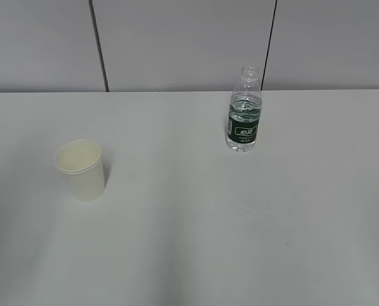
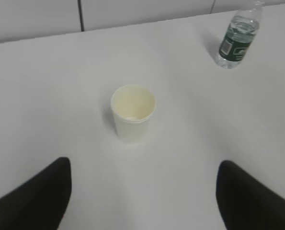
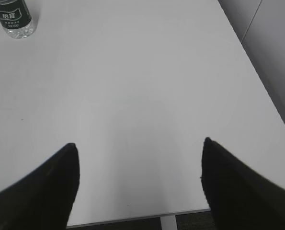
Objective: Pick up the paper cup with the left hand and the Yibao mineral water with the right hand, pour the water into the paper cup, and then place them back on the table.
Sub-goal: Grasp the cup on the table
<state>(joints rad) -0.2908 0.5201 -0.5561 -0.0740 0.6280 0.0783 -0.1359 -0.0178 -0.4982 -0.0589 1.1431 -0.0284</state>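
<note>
Table point(image 1: 195, 242): white, grey panelled wall behind.
Cup point(image 1: 81, 169): upright, left.
Bottle point(image 1: 244, 111): upright (uncapped), far right.
Left gripper point(image 2: 142, 191): spread wide, holding nothing.
Right gripper point(image 3: 138, 179): likewise.

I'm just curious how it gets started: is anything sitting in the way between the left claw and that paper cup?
Nothing visible. The left gripper is open, with only bare table between it and the upright paper cup.
</note>
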